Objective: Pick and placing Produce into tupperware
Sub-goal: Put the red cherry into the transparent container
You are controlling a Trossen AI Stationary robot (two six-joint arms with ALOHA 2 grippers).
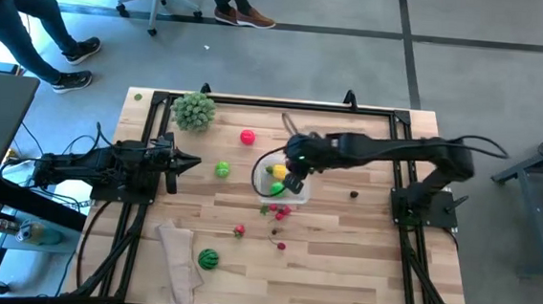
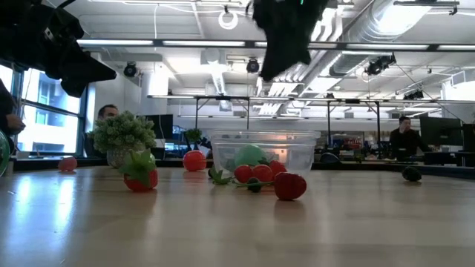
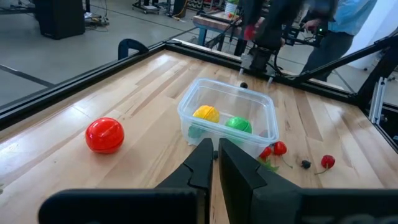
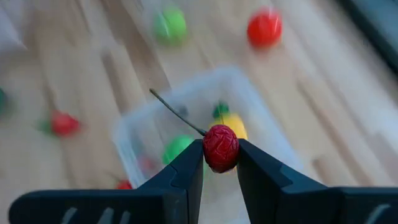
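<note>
**A:** Progress check, anyone? We've got the right gripper (image 4: pixel 221 163) clamped on a small red berry (image 4: pixel 221 147) with a thin stem, hanging above the tupperware (image 1: pixel 299 198) mid-frame in the high view.

**B:** Yep, and we count a yellow piece (image 3: pixel 206 113) and a green piece (image 3: pixel 238 124) already inside. So we'd call it maybe a third done?

**A:** About that. Left on the table: red ball (image 1: pixel 247 137) and green ball (image 1: pixel 222 170) upper left of the box, red bits (image 1: pixel 280 212) just below it, strawberry (image 1: pixel 238 230), and watermelon (image 1: pixel 208 258) lower left by the cloth (image 1: pixel 179 259).

**B:** Left gripper (image 1: pixel 192 162) waits at left, fingers together, empty.
</note>
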